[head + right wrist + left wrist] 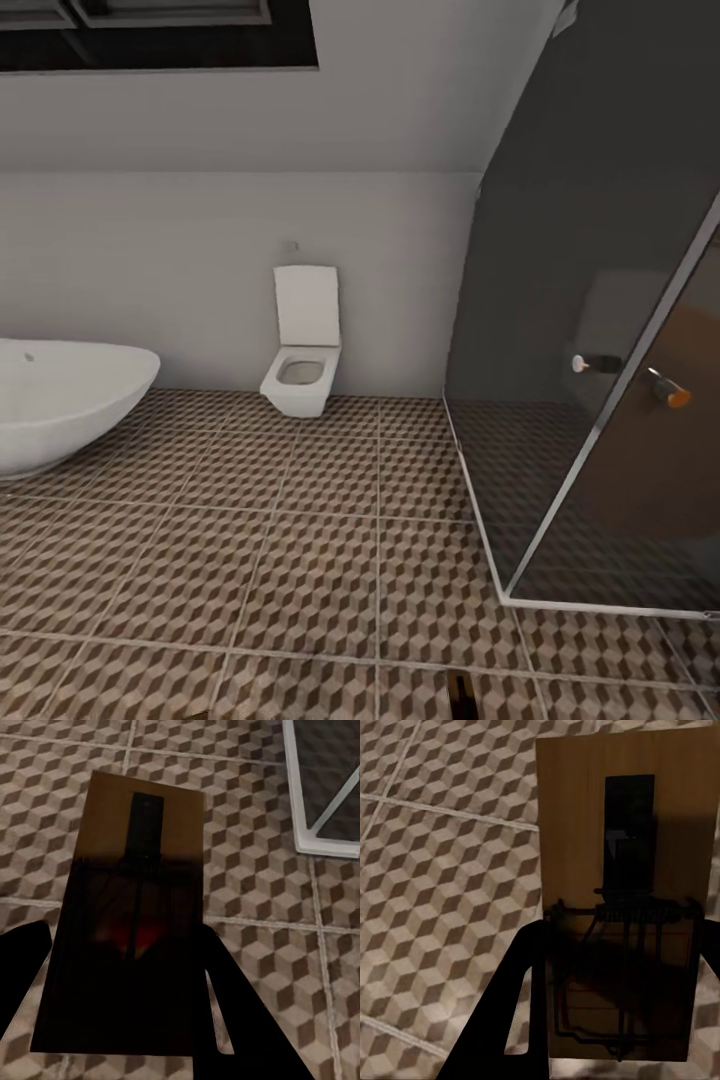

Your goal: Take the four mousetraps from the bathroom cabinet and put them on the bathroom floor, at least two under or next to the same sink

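A brown wooden mousetrap (585,817) with dark wire parts sits between the dark fingers (510,1020) of my left gripper (622,937), which is shut on it above the bathroom floor (435,870). Another mousetrap (150,855), with a dim red bit in shadow, is clamped in my right gripper (124,945), also over the cube-patterned tiles (262,907). In the head view the bathroom floor (300,560) spreads out ahead. The cabinet and the sink are out of view.
An oval white bathtub (60,400) stands at the left. A white toilet (300,350) hangs on the far wall. The dark glass shower enclosure (600,380), with its pale frame (322,840), takes up the right side.
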